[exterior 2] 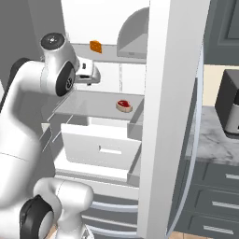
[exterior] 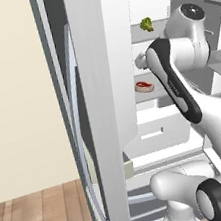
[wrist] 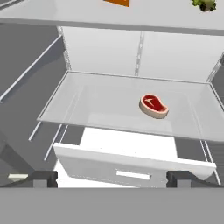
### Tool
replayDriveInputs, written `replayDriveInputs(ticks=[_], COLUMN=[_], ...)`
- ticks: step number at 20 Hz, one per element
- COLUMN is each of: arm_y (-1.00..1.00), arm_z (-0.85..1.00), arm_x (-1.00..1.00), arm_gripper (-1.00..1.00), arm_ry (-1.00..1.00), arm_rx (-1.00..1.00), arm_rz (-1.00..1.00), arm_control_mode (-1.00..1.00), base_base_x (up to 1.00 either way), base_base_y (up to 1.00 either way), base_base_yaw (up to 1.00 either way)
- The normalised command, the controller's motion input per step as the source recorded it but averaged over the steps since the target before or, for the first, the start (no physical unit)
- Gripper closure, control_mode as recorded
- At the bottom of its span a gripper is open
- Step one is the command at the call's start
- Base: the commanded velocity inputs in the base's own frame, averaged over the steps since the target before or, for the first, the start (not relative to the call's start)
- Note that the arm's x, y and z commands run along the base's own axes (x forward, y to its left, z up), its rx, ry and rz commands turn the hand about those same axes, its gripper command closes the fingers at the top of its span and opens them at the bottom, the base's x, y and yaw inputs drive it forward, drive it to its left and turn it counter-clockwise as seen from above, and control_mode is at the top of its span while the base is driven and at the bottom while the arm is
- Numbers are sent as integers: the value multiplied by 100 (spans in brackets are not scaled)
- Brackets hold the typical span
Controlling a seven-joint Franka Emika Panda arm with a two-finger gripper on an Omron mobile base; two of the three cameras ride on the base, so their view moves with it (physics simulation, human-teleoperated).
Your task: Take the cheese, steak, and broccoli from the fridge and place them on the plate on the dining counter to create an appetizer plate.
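Note:
The fridge (exterior 2: 170, 116) stands open in front of me. On its middle glass shelf (wrist: 87, 109) lies the steak (wrist: 154, 106) (exterior 2: 124, 105) (exterior: 144, 86), red with a pale rim. One shelf higher sit the orange cheese (wrist: 117, 2) (exterior 2: 95, 46) on the left and the yellow-green broccoli (wrist: 204, 4) (exterior: 146, 24) on the right. My gripper (wrist: 111, 179) (exterior 2: 96, 74) is open and holds nothing. It hovers at the fridge's mouth, in front of the middle shelf and short of the steak. The plate and the dining counter are out of view.
A white drawer (wrist: 131, 168) is pulled out below the glass shelf. Open fridge doors (exterior: 99, 109) flank my arm on both sides. To the right, a dark countertop oven (exterior 2: 229, 105) stands on a marble wall counter (exterior 2: 212, 140) over dark cabinets.

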Motion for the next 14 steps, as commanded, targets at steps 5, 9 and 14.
replayDriveInputs(ticks=[5,9,14], arm_y=[1,0,1], arm_z=[45,23,11], arm_x=[15,10,19], arm_gripper=[-100,-100,-100], arm_ry=[-15,-20,-30], arm_rx=[3,4,2], arm_rz=[0,0,2], arm_control_mode=[-100,-100,-100], base_base_x=[0,0,0], base_base_y=[0,0,0], base_base_yaw=[0,0,0])
